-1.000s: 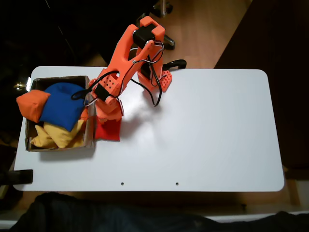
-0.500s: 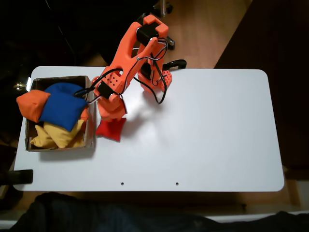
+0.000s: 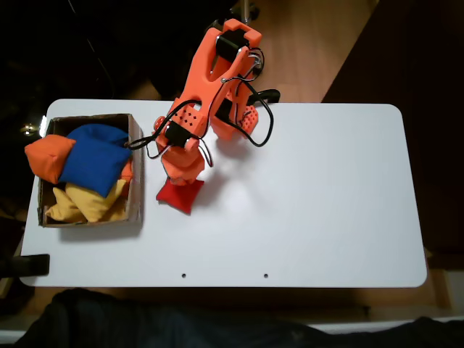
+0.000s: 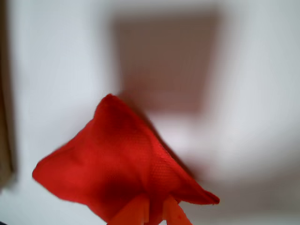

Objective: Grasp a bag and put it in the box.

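Wrist view: the red bag [image 4: 122,173] lies at the two orange fingers [image 4: 131,213] of the claw [image 4: 152,211], on the white table [image 4: 253,93]. In the fixed view the bag [image 3: 180,194] lies on the table under the claw [image 3: 181,177], just right of the box [image 3: 135,167] and outside it.

In the fixed view the box [image 3: 135,174] sits at the table's [image 3: 326,203] left end, and the bag [image 3: 180,194] lies on the table at the gripper [image 3: 181,180] just right of it.
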Motion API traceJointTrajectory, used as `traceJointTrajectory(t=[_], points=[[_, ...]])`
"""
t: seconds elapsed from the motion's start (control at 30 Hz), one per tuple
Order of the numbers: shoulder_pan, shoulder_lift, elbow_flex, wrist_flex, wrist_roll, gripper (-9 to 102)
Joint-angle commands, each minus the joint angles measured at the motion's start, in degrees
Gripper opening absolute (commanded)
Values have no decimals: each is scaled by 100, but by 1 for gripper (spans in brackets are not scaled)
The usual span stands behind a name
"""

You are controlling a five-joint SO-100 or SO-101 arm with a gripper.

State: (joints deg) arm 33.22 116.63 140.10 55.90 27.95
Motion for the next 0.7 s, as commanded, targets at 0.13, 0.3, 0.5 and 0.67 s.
traceJointTrajectory(t=[0.13,0.3,0.5,0.67], points=[[-176,422,-35,-18,-97,0],[-229,571,-88,0,-141,0],[-272,773,-123,9,-193,0],[-237,615,-123,123,-193,16]])
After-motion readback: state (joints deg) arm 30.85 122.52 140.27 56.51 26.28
